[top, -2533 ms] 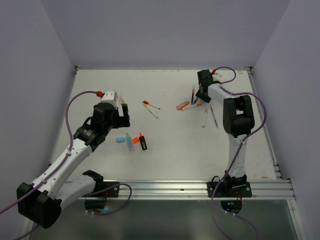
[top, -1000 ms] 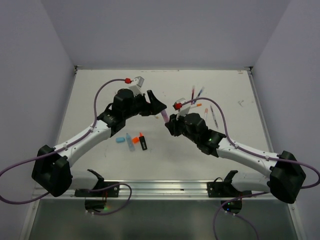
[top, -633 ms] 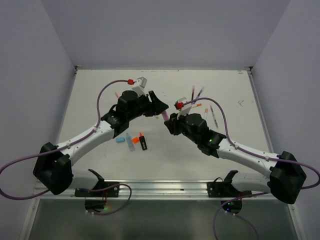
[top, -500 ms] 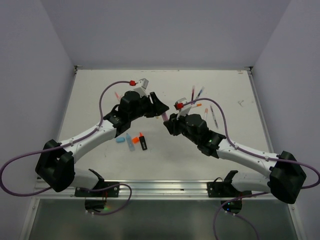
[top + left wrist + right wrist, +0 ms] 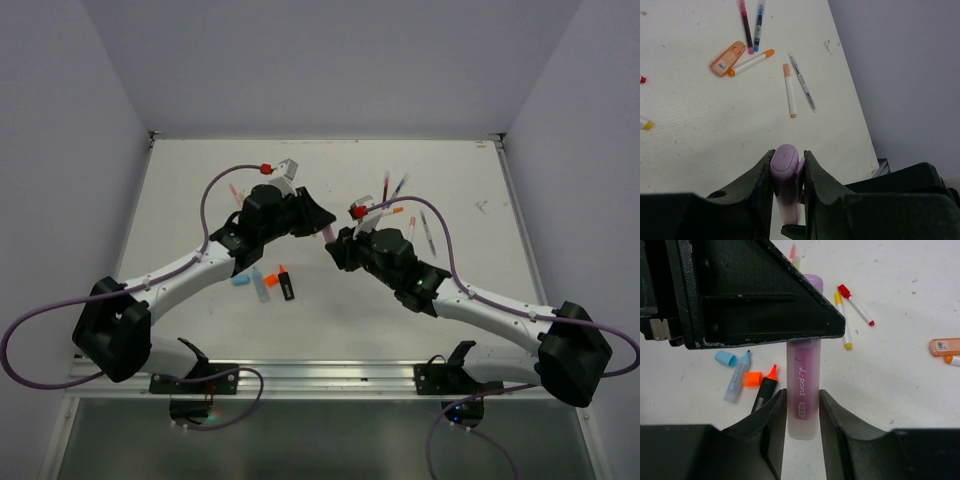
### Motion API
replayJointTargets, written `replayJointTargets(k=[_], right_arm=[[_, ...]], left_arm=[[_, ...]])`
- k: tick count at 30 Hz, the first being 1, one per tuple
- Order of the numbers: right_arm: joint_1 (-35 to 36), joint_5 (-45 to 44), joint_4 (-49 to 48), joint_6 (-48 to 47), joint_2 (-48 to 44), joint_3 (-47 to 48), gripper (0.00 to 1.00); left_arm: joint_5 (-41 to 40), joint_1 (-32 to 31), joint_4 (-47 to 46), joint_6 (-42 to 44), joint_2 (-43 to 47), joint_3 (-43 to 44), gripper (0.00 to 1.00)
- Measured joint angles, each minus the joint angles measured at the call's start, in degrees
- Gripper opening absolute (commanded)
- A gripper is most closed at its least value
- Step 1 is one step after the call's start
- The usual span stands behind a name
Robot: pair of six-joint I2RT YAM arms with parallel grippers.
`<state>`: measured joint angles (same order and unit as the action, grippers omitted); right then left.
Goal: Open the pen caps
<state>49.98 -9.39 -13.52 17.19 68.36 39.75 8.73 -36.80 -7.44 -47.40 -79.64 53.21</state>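
- At your far left on the surface, a light blue cap lies loose just beside the light blue highlighter. An orange cap lies just beside the black highlighter, whose orange tip is bare
- Your left claw is closed on the purple cap, one finger on each side, held up off the surface near the middle of the workspace
- That cap sits at the end of the purple highlighter, which runs lengthwise from one claw to the other. The cap looks seated on the barrel, though the left claw's body hides the joint in the right wrist view
- Your right claw grips the barrel's other end, with its fingers pressed to both sides of the printed label
- In the right wrist view, a red-capped pen and a yellow-capped pen lie on the surface just right of the highlighter, close together at their capped ends
- Further right lies an orange highlighter, just beside an orange-tipped white pen. Past them a pink pen and a blue pen lie side by side
- Rightmost, a peach pen and a thin clear pen lie near each other
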Motion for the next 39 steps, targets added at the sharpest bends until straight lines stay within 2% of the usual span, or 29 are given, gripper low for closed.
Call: replayJointTargets(k=[3,9,12,18,24,32,39], right_arm=[[0.0,0.5,0.2,0.5,0.0,0.0,0.60],[-0.5,4.3,1.0,2.1,-1.0,0.0,0.75],[-2.9,10.9,1.0,2.9,-2.0,0.0,0.77],[-6.6,24.7,0.5,3.8,-2.3,0.0,0.78],[-6.5,33.2,-0.9,4.2,-2.2,0.0,0.77],[-6.6,37.2,-1.7,4.3,-1.8,1.0,0.70],[-6.5,39.8,-3.2,4.9,0.3,2.8,0.51]], left_arm=[[0.5,0.0,-0.7,0.5,0.1,-0.9,0.00],[4.2,0.3,-1.2,4.4,2.8,-2.9,0.00],[10.1,2.3,-4.6,5.9,5.8,-5.2,0.00],[22.0,9.7,-13.2,6.1,9.8,-11.1,0.00],[30.3,10.1,-20.3,4.9,9.9,-13.3,0.00],[36.1,10.1,-28.5,1.6,10.5,-15.8,0.00],[38.1,10.0,-34.5,-0.7,10.9,-16.6,0.00]])
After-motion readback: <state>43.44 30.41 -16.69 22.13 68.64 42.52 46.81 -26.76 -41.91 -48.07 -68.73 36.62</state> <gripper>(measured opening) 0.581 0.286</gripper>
